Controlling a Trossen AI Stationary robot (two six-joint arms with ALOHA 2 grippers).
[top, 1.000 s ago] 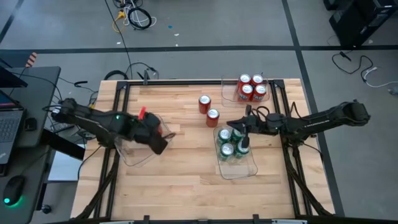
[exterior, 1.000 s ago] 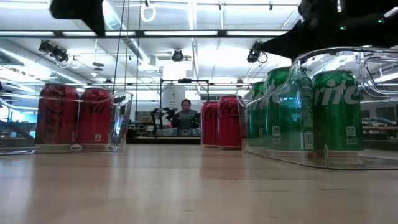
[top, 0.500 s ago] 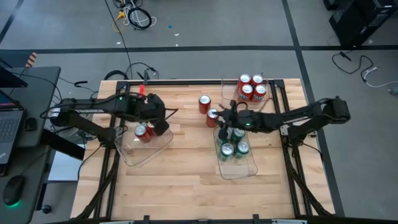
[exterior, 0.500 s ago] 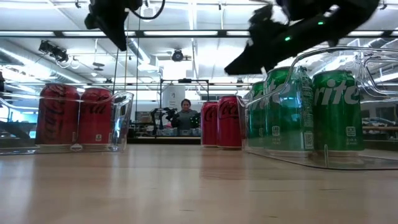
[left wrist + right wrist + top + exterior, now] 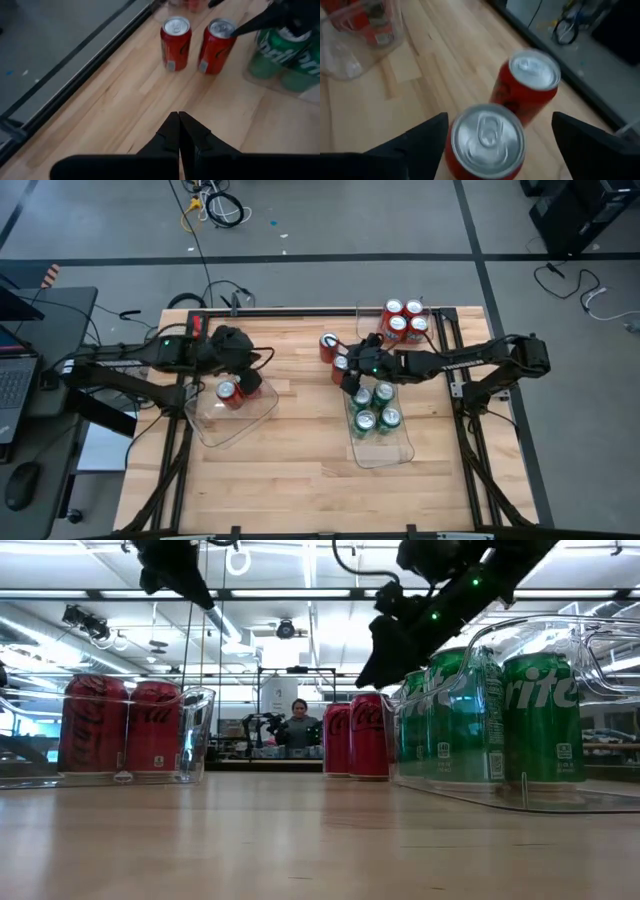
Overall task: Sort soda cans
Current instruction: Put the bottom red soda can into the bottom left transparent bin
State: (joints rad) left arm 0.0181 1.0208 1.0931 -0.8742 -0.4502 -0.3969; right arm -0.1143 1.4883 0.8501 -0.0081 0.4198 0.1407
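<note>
Since a second ago the right gripper (image 5: 490,131) has reached from the green cans' bin (image 5: 403,448) to the nearer loose red can (image 5: 486,141), which stands upright between its wide-open, empty fingers, while the left gripper (image 5: 179,131), closed and empty, waits farther away.

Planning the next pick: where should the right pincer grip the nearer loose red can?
Grip the near red can across its round side wall, descending from above. It stands upright, and the open right pincer already straddles it. The far red can stands apart.

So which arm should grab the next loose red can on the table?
Probably the right: the right gripper is open, straddling the nearer loose red can. The left gripper is shut and farther off.
</note>
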